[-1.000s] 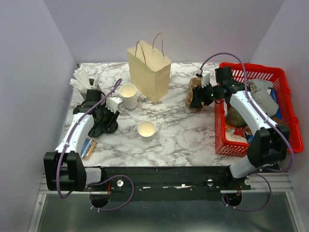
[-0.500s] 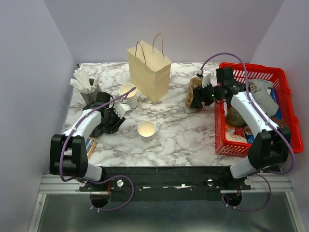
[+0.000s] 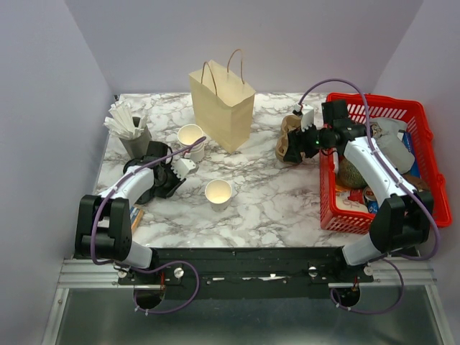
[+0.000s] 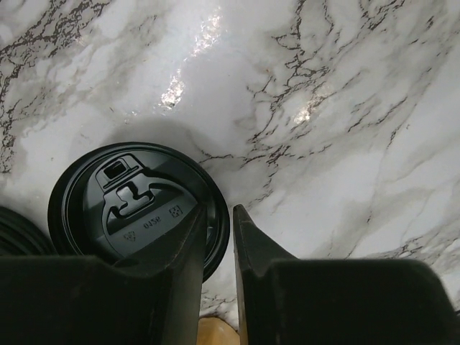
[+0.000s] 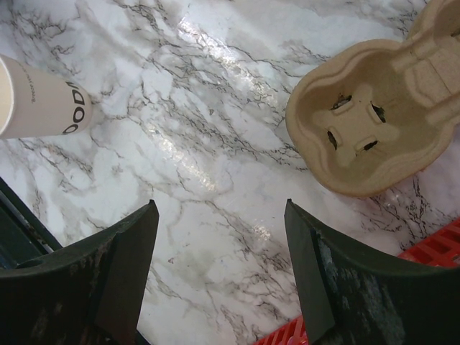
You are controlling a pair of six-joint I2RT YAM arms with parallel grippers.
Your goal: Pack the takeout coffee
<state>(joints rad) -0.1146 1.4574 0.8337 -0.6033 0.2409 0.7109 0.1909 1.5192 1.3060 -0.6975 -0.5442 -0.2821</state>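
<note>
Coffee cup (image 3: 218, 191) stands upright on the marble table (image 3: 266, 194), long axis vertical and open mouth facing up. It is to the right of the left gripper (image 4: 226, 215) and a little nearer the arm bases, well apart from it.

That gripper hangs low over a black lid (image 4: 136, 208) lying flat, top side up, with its sip tab on the far side. The jaws are drawn narrow and straddle the lid's right rim, one finger over the lid and the other just outside it. I cannot tell if they pinch it yet. A second lid (image 4: 14, 230) shows at the gripper's left.

A stack of cups (image 3: 190, 136) stands just beyond the gripper, and a paper bag (image 3: 224, 108) is farther out to its right, upright with handles up. Bare marble lies between cup and bag.

The right gripper (image 5: 221, 205) is spread wide and holds nothing. A cardboard carrier (image 5: 366, 129) lies just ahead of it, and a red basket (image 3: 381, 100) is close on its right. The cup is well off to its left.
</note>
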